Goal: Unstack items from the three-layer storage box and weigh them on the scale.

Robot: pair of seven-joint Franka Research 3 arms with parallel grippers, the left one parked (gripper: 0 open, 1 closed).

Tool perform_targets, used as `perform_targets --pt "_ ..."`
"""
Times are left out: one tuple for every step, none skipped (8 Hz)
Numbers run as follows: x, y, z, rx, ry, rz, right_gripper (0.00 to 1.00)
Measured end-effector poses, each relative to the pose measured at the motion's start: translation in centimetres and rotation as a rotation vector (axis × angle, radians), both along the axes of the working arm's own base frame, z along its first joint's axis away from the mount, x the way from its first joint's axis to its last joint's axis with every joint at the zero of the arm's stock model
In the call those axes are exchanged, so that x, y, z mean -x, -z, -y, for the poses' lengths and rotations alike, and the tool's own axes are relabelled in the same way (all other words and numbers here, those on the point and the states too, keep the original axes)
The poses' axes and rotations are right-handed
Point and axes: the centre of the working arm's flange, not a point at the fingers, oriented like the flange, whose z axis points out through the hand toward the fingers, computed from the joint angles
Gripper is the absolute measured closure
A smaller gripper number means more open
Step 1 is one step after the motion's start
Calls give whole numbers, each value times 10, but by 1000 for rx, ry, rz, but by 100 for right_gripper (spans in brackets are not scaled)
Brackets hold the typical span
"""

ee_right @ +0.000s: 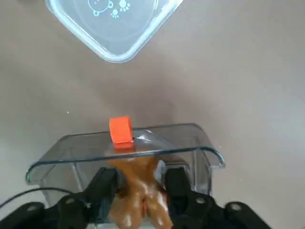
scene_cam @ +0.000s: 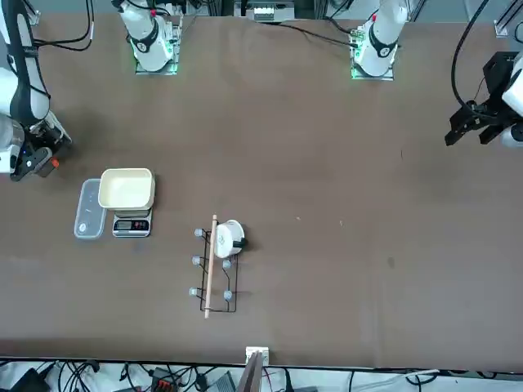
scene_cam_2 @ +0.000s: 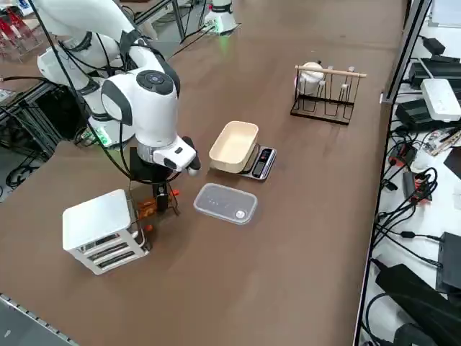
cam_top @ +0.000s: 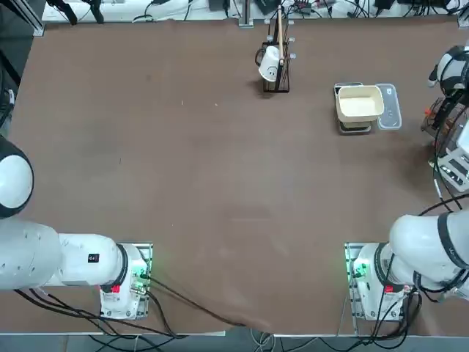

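Storage box beside my arm, my claw down in its clear drawer, fingers pinching an orange-brown lump, scale well apart.

A cream square bowl sat on the scale, with a clear flat tray just beside it. Nearby stood a dark rack holding a white cup. The right arm reached down into a clear drawer.
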Motion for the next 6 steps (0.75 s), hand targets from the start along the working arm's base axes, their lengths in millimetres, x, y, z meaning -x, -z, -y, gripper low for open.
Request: perform_targets --pt "-1 -4 0 3 0 6 63" --pt "-1 -9 -1 8 4 13 63" --pt "-2 -20 -2 13 10 11 63" --pt "-3 -38 -5 8 29 6 63" --pt "-7 -62 -11 -18 64 7 63" --pt "-13 -88 -22 -81 121 18 63"
